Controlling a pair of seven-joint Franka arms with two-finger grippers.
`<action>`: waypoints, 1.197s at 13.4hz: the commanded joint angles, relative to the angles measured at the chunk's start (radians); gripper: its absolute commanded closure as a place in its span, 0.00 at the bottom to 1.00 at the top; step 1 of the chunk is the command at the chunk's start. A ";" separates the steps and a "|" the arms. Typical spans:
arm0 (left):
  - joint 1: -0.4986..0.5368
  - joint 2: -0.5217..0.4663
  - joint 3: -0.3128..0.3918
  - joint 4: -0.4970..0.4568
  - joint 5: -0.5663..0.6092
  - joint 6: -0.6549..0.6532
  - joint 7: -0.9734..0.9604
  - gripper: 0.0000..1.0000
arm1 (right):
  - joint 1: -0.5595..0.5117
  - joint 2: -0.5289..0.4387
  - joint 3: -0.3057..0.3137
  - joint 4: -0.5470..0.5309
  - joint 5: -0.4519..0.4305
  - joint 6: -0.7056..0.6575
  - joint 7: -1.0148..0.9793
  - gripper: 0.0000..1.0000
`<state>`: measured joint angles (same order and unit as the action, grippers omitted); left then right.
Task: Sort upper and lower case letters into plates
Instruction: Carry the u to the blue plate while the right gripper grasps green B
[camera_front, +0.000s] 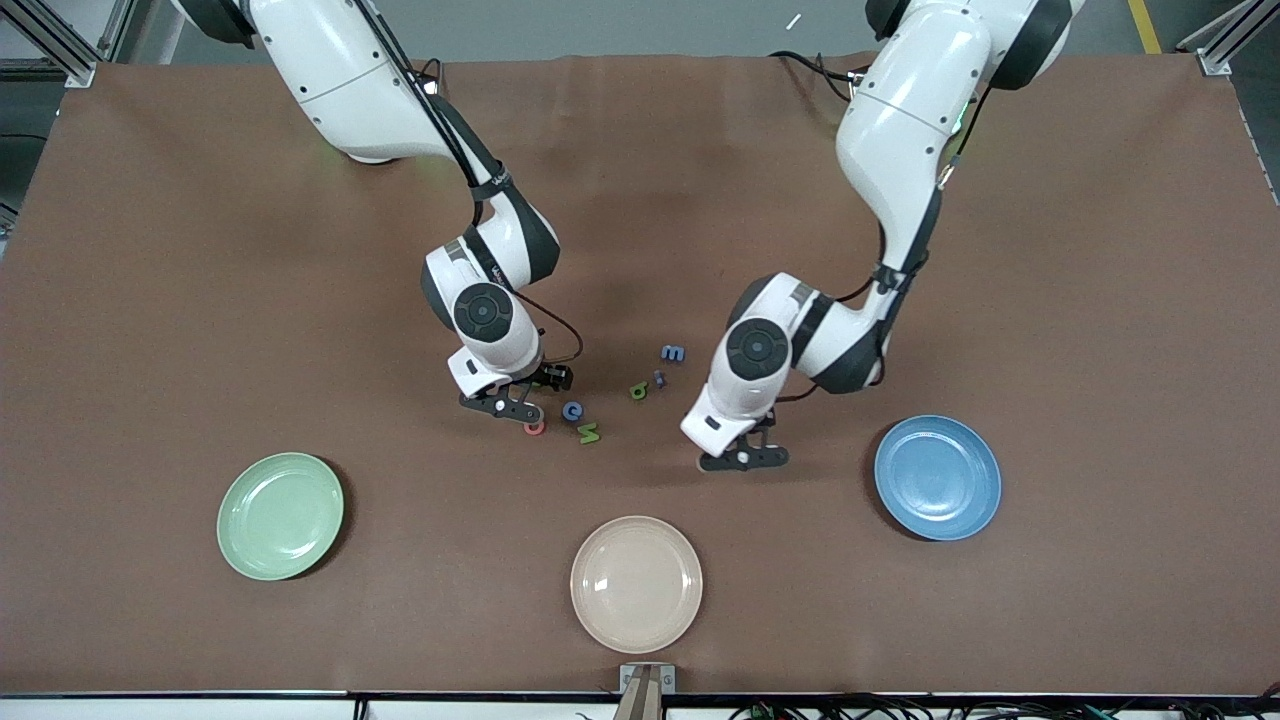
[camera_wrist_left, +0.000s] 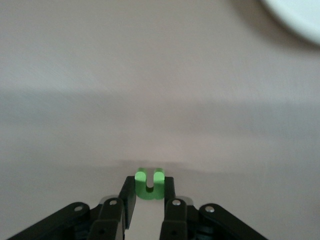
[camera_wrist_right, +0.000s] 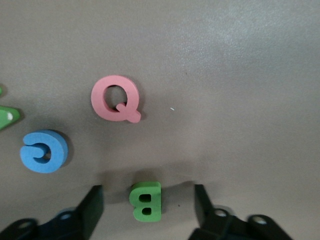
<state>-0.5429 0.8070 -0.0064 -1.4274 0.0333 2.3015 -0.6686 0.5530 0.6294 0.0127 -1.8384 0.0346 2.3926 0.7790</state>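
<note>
Inspecting the right wrist view, the right gripper (camera_wrist_right: 147, 192) is found released, its fingers standing astride the B (camera_wrist_right: 146, 200) with a clear gap on each flank. The long axis of the B runs along the fingers, so a closure would fall across its narrow width. The Q (camera_wrist_right: 116, 98) and the blue letter (camera_wrist_right: 44, 151) lie near but apart from it, and enough room for the fingers is judged to remain. In the front view this gripper (camera_front: 505, 405) is placed low over the cluster at the frame's centre, where three more letters (camera_front: 655, 375) lie apart from it, toward the left arm. The left gripper (camera_wrist_left: 149, 187) is seen clenched on the U-shaped letter (camera_wrist_left: 150, 184), both fingers against its sides; whether the letter is off the cloth cannot be told. That gripper (camera_front: 745, 458) stands well short of the blue plate (camera_front: 985, 440), over bare cloth. The green plate (camera_front: 235, 490) lies in the frame's lower part at the right arm's end, well apart from the cluster. The cream plate (camera_front: 600, 545), at lower centre, is judged a hazard only for a low carry.
</note>
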 joint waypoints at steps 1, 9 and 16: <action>0.072 -0.092 0.002 -0.016 0.019 -0.056 0.035 1.00 | 0.018 -0.031 -0.008 -0.039 0.021 0.014 0.011 0.44; 0.325 -0.106 0.000 -0.048 0.020 -0.172 0.310 0.93 | 0.005 -0.034 -0.013 -0.022 0.016 -0.027 -0.006 0.96; 0.353 -0.095 -0.016 -0.048 0.005 -0.177 0.329 0.00 | -0.255 -0.037 -0.019 0.140 -0.090 -0.156 -0.402 0.95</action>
<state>-0.1604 0.7301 -0.0078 -1.4733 0.0356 2.1359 -0.2971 0.3727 0.6047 -0.0258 -1.7022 -0.0107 2.2509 0.4935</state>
